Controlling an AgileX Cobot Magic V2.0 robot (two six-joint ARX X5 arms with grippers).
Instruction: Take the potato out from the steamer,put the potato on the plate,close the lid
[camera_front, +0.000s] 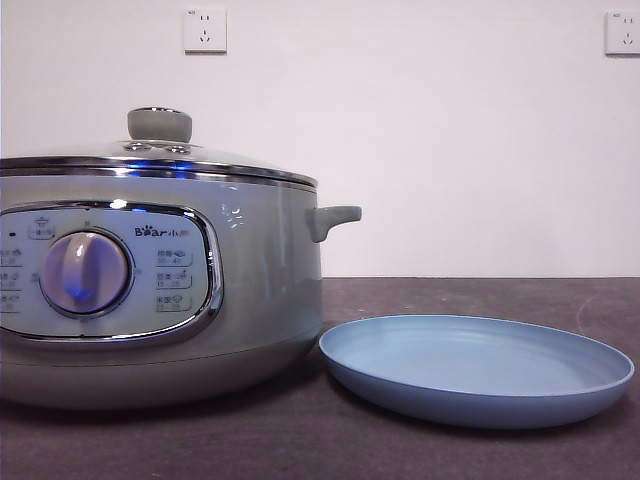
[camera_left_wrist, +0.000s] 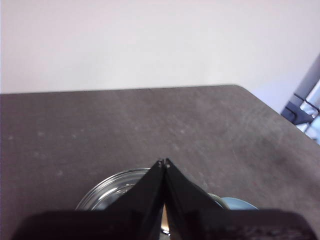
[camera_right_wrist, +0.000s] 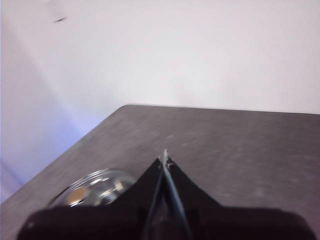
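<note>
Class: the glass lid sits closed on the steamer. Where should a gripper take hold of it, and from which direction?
Grip the grey-green knob at the centre of the lid, coming straight down from above. It stands proud of the shallow glass dome, narrow enough for two jaws, while the steel rim lies flush on the steamer, offering no edge.

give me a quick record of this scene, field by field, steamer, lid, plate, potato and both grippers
steamer: large pale grey-green electric pot, on dark table
lid: glass with steel rim and grey-green knob, closed on steamer
plate: shallow matte light blue round plate, empty, beside steamer
potato: inside steamer, visible through lid
left gripper: shut, raised above lid
right gripper: shut, holding nothing
</note>
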